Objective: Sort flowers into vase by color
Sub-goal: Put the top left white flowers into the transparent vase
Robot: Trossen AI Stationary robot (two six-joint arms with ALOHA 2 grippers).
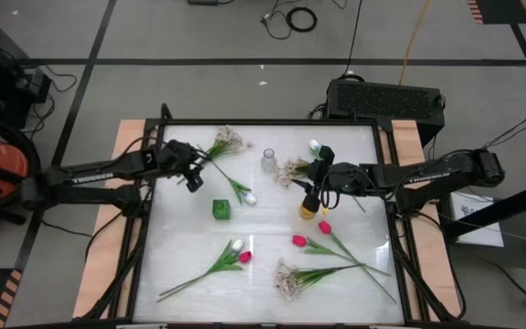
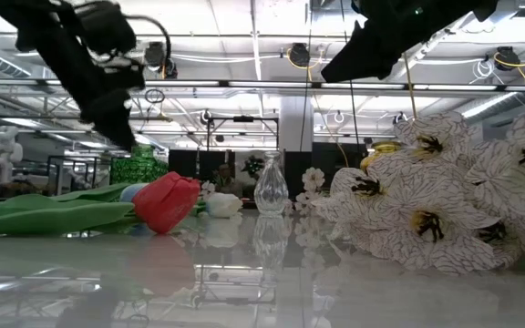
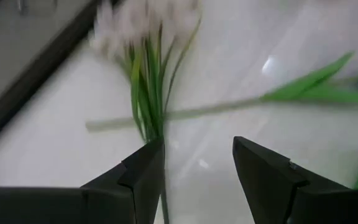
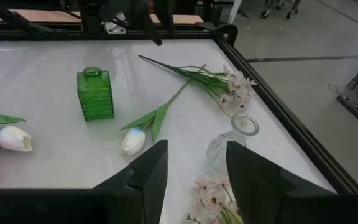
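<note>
Big picture first: the white counter (image 1: pixel 190 265) is strewn with flowers, and none that can be seen has reached a vase — the sorting looks barely begun, if at all.

Both arms reach in from the sides. The left hand (image 1: pixel 190 175) hangs over the far left part of the counter with its fingers apart and nothing between them; its wrist view looks straight down on the stem of a blossom spray (image 3: pixel 143 68) crossed by a white tulip's stem (image 3: pixel 185 113). The right hand (image 1: pixel 322 166) sits right of centre towards the far edge, jaws also parted and empty, just above a second blossom spray (image 1: pixel 292 169).

Loose flowers next: near left, a white tulip and magenta tulip pair (image 1: pixel 239 252) lying together; near right, two magenta tulips (image 1: pixel 310 234) and another blossom spray (image 1: pixel 288 281), stems crossing.

Now the vessels, all three apparently empty: a yellow vase (image 1: pixel 308 211) just near of the right hand, a green glass vase (image 1: pixel 221 209) left of centre, and a small clear glass vase (image 1: pixel 268 162) towards the far edge.

Everything is left to do: every stem awaits lifting and matching to a vase.
</note>
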